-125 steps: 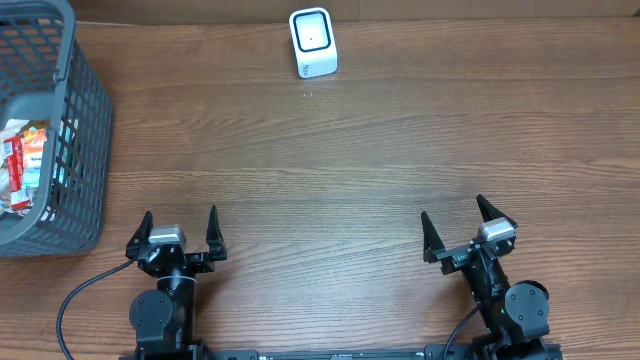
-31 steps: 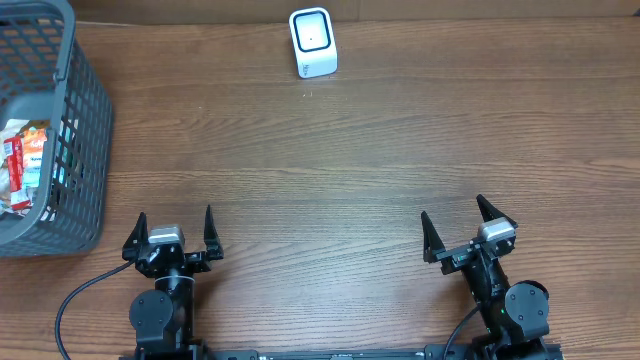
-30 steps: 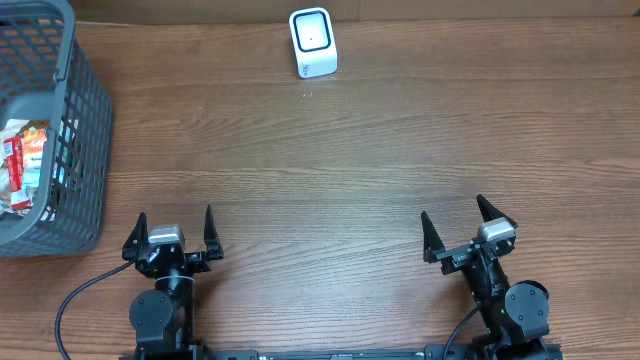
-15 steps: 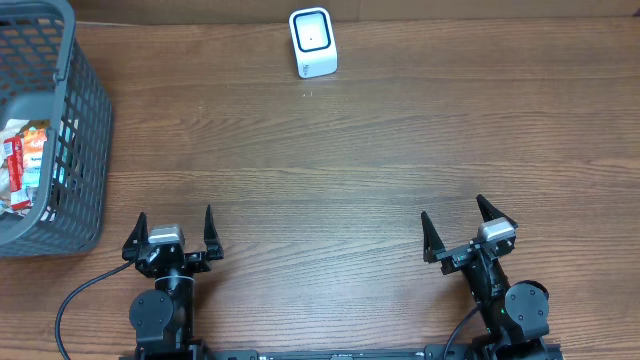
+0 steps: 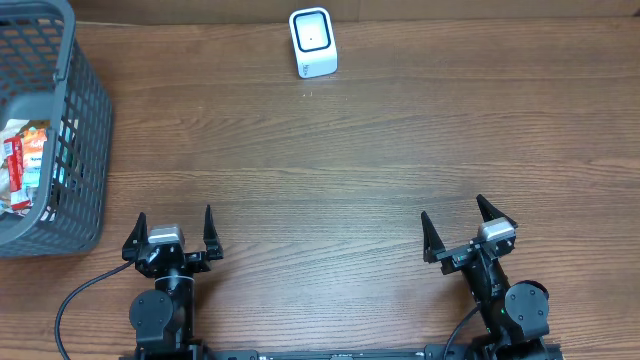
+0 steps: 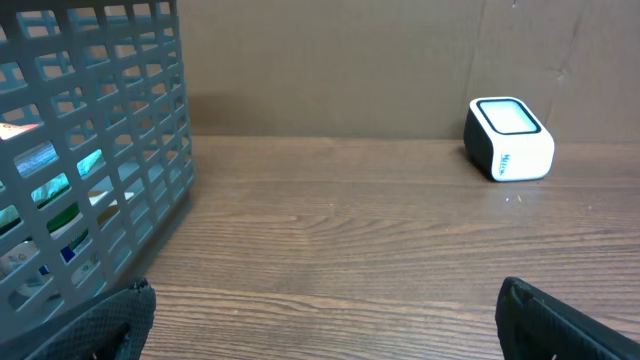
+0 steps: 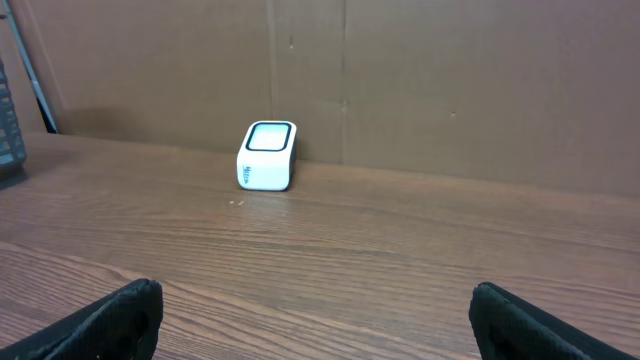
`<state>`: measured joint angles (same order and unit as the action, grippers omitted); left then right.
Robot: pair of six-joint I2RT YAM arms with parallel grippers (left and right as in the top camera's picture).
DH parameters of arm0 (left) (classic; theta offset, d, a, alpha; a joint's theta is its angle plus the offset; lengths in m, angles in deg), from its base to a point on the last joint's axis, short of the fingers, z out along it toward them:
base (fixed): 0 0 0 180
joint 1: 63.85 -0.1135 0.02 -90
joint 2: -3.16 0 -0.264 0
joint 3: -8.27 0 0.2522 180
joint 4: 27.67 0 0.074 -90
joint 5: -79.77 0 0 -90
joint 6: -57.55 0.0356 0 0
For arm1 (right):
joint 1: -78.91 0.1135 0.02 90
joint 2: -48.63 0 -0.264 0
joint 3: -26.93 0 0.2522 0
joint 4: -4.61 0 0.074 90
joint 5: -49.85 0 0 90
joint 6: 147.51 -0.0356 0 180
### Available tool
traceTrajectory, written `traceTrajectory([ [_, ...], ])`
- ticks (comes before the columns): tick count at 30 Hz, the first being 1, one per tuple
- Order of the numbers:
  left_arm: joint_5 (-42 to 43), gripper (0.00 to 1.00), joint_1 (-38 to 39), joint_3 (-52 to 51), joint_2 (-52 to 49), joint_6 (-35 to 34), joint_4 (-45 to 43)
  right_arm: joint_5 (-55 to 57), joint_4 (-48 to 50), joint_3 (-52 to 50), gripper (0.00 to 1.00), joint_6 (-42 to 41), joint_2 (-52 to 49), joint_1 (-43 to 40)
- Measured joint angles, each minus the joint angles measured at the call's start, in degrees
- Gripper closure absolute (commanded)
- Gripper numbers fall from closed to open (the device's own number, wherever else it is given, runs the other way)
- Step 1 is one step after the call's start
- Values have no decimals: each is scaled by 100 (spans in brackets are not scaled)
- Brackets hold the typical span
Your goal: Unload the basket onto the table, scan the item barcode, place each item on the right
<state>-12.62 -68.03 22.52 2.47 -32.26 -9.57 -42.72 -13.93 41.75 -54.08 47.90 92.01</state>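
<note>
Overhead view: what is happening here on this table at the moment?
Nothing is being handled right now. The left gripper and the right gripper both sit open and empty at the near side of the table. The packets to scan lie in the gray basket on the left, and the white scanner stands at the far edge. No item has been picked up yet.

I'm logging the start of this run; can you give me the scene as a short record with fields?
scanner: white, upright at the far edge of the table
basket: grey, far left, cut off by the overhead view
packets: inside the basket
left end effector: open, empty, near edge
right end effector: open, empty, near edge
scan: not begun
</note>
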Motion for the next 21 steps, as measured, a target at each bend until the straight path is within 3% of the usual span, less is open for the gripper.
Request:
traceTrajectory([
  [21,0,0,0,0,0,-151,0,-2,-2,0,0,0,0,0],
])
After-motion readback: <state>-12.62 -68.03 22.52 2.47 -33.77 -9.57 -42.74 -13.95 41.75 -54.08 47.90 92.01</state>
